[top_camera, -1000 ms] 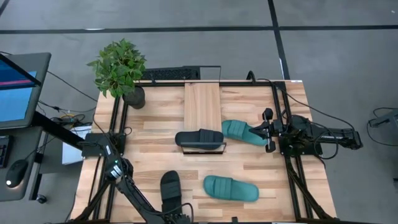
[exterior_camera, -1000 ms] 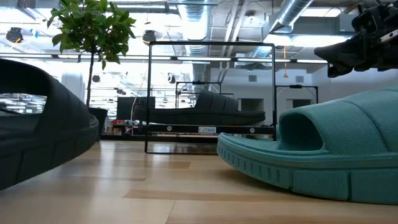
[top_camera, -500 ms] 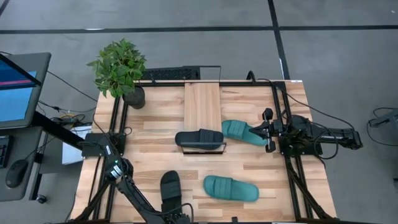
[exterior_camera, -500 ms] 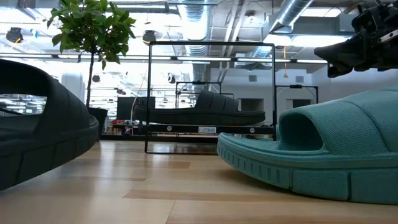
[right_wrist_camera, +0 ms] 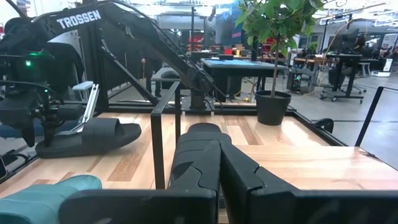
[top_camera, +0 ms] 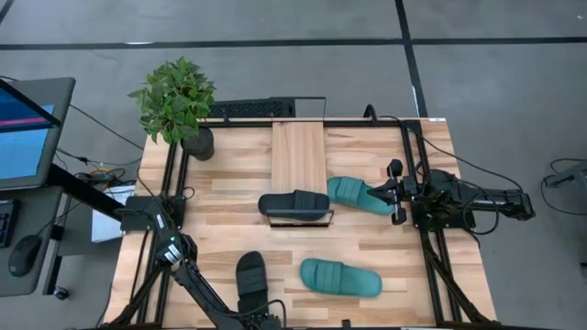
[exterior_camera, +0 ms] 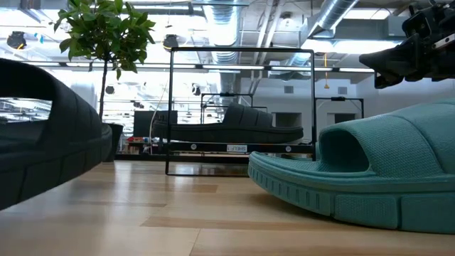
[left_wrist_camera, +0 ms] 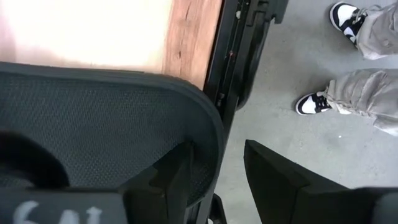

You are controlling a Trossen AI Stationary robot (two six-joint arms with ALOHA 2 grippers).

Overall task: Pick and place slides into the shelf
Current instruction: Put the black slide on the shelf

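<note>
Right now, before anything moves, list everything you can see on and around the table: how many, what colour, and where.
black slides: two, black; one on the shelf's front end, one at the table's front edge
teal slides: two, teal green; one right of the shelf, one near the front
shelf: one, light wood, black wire frame; back middle of the table
table: one, wood planks
plant: one, green, dark pot; back-left corner
keyboards: two, black; one behind the table, one on the desk left of the table
monitor: one; left of the table
person: one, grey trousers, black-and-white shoes; on the floor by the table's edge
left claw: at the front black slide
right claw: shut, beside the teal slide by the shelf
</note>
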